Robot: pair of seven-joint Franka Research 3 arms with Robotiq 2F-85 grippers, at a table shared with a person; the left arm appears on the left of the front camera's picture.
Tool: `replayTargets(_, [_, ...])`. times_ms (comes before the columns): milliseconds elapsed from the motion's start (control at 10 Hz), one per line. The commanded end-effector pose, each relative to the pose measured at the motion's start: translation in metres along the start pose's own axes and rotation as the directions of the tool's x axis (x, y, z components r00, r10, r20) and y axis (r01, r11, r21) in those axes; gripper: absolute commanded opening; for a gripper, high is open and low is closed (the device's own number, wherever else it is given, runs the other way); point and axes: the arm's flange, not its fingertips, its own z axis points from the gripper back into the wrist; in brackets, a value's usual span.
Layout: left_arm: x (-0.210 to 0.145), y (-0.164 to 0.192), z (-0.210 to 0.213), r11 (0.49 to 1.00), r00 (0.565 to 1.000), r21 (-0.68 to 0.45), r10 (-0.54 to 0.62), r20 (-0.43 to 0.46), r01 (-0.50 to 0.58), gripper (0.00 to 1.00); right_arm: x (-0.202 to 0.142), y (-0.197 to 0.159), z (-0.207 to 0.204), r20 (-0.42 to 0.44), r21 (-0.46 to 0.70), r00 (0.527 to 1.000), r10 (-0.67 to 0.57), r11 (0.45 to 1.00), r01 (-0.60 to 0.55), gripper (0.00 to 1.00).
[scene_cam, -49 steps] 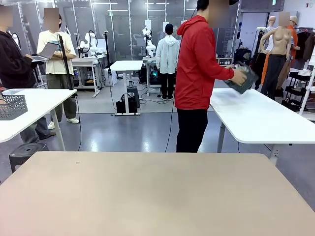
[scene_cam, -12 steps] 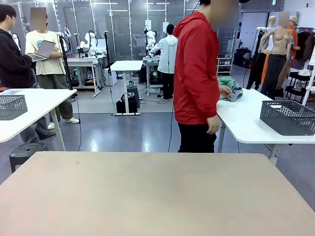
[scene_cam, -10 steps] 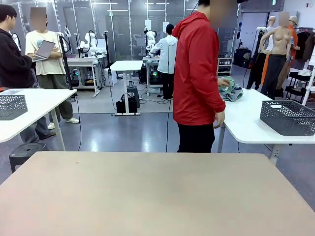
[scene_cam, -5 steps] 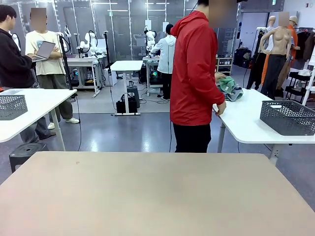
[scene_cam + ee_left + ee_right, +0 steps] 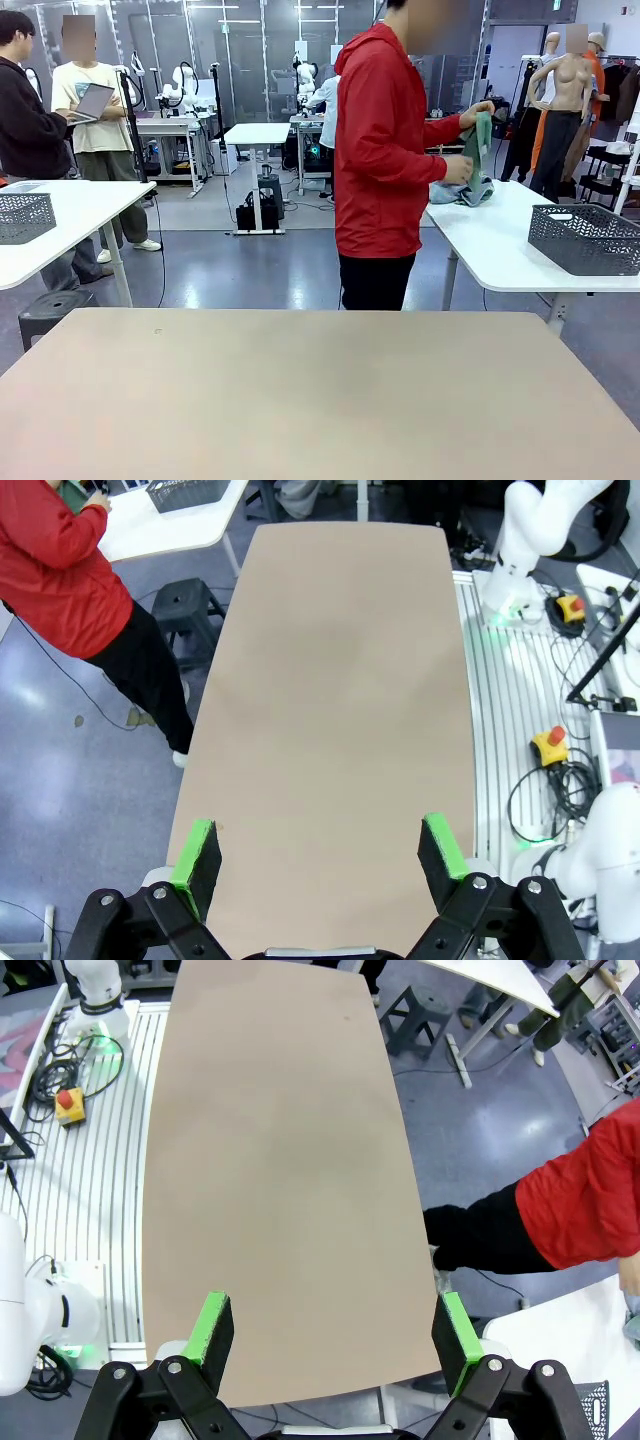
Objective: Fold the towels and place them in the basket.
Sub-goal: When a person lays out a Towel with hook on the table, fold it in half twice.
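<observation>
Left gripper [image 5: 318, 845] and right gripper [image 5: 333, 1322] spread wide, tan table [image 5: 330, 680] between each pair of fingers [image 5: 197, 855]; person [image 5: 380, 150] holds mint green towel [image 5: 483, 140].

Matte beige tabletop [image 5: 320, 400] across the lower frame; beyond it glossy grey floor [image 5: 250, 270], a white rectangular table [image 5: 95, 205] at left, a second white table [image 5: 500, 250] at right

The front camera stands well above the near edge of the table [image 5: 320, 400], looking across it. Each wrist camera looks down from high above, between its own jaws. All share the table top and the person in red [image 5: 380, 170]
</observation>
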Motion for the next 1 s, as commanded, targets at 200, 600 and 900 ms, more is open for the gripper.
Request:
replayTargets(200, [0.0001,-0.0005,-0.0021,1.0,0.999,0.011,0.023,-0.037,-0.022,1.0,0.0013,0.0007,0.0006,0.002,-0.001,1.0,0.004,1.0,-0.004,1.0])
replayTargets(600, [-0.0039,0.0003,-0.0031,1.0,1.0,0.01,0.024,0.01,-0.024,1.0,0.0013,0.0007,0.0006,0.002,-0.001,1.0,0.004,1.0,-0.004,1.0])
replayTargets(900, [-0.0085,0.0009,-0.0057,1.0,1.0,0.007,0.012,0.009,-0.012,1.0,0.0013,0.0007,0.0006,0.002,-0.001,1.0,0.004,1.0,-0.004,1.0])
